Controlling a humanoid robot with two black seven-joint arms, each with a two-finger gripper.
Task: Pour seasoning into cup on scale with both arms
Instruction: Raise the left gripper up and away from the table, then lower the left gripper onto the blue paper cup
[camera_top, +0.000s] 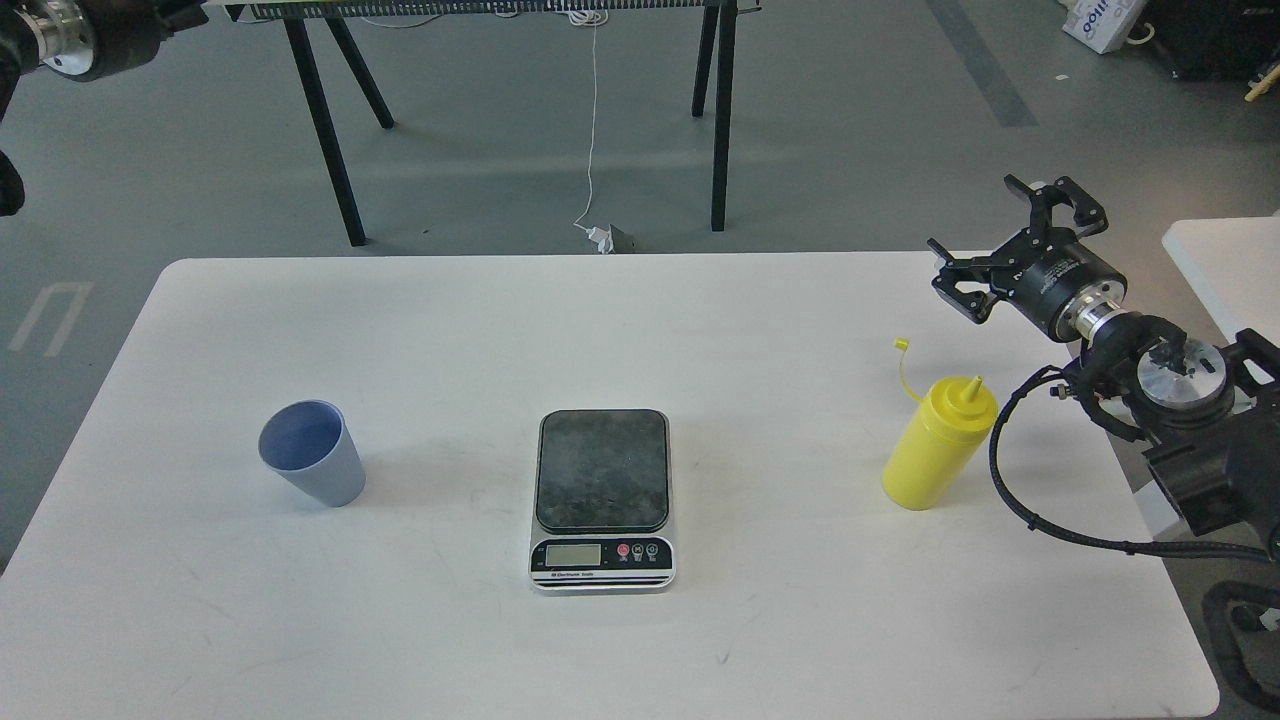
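The light blue-grey cup (310, 455) stands upright and empty on the white table (450, 320), left of the scale. The scale (602, 495) lies at the table's middle, its dark plate bare. The yellow seasoning bottle (940, 445) stands upright at the right, its tethered cap (903, 346) hanging off the nozzle. My right gripper (1008, 242) is open and empty, up behind and to the right of the bottle, apart from it. Of my left arm only a wrist piece (70, 30) shows at the top left corner; its gripper is out of view.
Black trestle legs (325, 130) stand on the grey floor beyond the table's far edge, with a white cable (592, 150) and plug. A second white table (1225, 260) is at the right, behind my right arm.
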